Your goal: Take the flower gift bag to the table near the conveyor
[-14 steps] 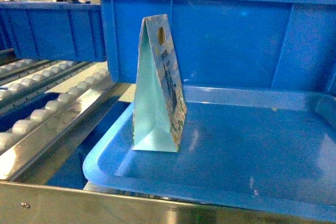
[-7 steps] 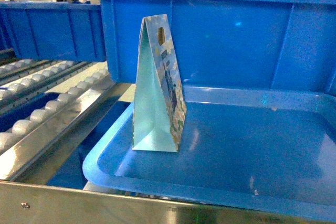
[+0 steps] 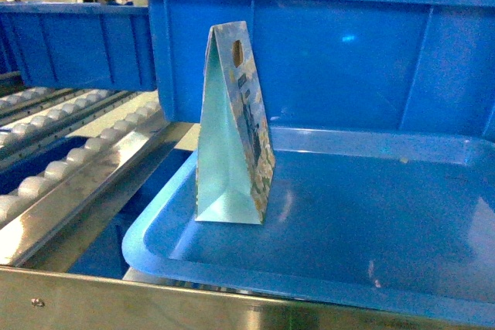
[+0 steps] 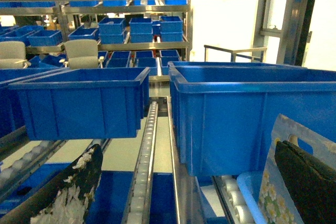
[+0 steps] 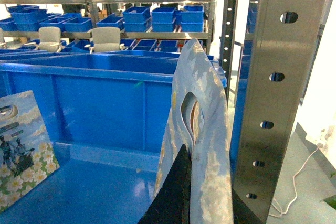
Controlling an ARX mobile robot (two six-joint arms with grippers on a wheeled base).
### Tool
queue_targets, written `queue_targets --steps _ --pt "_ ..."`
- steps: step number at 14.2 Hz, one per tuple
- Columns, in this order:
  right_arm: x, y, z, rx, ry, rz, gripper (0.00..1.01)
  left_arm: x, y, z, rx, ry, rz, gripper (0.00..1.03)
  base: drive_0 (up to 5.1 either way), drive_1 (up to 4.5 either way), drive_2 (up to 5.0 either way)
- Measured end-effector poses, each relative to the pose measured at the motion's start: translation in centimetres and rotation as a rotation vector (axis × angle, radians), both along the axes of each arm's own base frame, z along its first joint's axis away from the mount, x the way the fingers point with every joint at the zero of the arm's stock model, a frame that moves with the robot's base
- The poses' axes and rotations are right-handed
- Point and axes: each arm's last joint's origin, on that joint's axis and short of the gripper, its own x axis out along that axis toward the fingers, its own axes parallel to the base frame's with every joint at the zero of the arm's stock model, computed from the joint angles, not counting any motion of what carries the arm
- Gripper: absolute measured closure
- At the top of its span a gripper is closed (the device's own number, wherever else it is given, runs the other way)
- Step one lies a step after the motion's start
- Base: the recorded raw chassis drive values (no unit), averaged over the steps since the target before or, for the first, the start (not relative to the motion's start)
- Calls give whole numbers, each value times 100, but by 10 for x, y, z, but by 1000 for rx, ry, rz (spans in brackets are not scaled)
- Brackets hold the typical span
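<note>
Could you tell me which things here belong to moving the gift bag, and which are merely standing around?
Part of the job:
- flower gift bag, standing upright on the tray
- conveyor, to its left
- left gripper, open

Just standing about:
- blue tray under the bag
- blue bins behind it
- steel rail along the front

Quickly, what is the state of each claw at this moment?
Left claw: open, holding nothing.
Right claw: closed on a pale gift bag.
</note>
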Motion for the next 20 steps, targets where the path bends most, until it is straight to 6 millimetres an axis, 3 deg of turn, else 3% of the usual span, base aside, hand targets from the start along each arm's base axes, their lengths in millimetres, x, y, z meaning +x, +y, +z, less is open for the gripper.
queue_targets --steps 3,8,11,15,20 --pt "0 0 0 0 0 0 99 18 -16 14 -4 -22 -68 5 0 0 0" --pt "0 0 0 0 0 0 99 67 -60 34 25 45 -184 5 0 0 0" --pt "0 0 0 0 0 0 99 72 -91 34 53 112 -236 5 0 0 0" --pt "0 0 0 0 0 0 99 74 -119 8 93 182 -210 5 0 0 0" --pt "0 0 0 0 0 1 99 79 -131 -17 118 249 -165 5 0 0 0"
